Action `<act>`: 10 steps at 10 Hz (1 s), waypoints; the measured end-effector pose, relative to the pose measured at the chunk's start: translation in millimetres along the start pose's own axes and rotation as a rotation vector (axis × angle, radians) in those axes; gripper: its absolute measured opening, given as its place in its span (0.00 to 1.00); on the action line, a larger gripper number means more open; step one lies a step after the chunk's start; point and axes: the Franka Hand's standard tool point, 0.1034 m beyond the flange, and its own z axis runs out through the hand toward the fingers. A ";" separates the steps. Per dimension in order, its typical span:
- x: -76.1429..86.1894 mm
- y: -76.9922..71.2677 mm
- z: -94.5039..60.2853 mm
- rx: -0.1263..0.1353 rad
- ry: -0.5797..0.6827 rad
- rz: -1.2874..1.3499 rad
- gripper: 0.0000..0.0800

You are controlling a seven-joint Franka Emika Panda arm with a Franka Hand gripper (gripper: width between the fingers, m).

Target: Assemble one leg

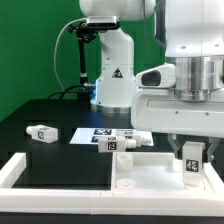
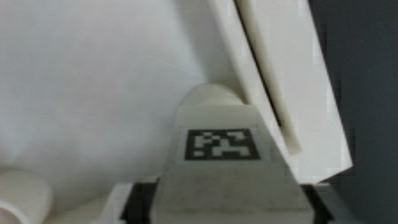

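My gripper (image 1: pixel 190 156) is at the exterior view's right front, shut on a white leg (image 1: pixel 190 168) whose black-and-white tag faces the camera. It holds the leg just over the large white tray-like panel (image 1: pixel 140 178). In the wrist view the held leg (image 2: pixel 222 150) sits between my fingers (image 2: pixel 139 205), its tapered end pointing at the panel's flat surface (image 2: pixel 98 80), close beside a raised rim (image 2: pixel 276 80). A rounded white stub (image 2: pixel 18 198) shows at the picture's edge. Three more legs lie on the black table: one alone (image 1: pixel 42 132) and two together (image 1: pixel 122 142).
The marker board (image 1: pixel 92 132) lies on the table in the middle, under the two legs. A white raised frame (image 1: pixel 14 172) runs along the front left. The arm's base (image 1: pixel 112 70) stands at the back before a green backdrop.
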 end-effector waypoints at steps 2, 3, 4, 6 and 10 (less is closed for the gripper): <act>-3.1 -3.9 0.9 -0.001 0.008 0.290 0.36; -4.8 -5.4 1.3 0.001 0.005 0.483 0.36; -3.6 -4.4 2.0 0.019 -0.002 0.680 0.36; -4.1 -5.7 3.3 0.063 -0.023 1.015 0.36; -2.1 -4.6 2.2 0.057 -0.003 0.707 0.46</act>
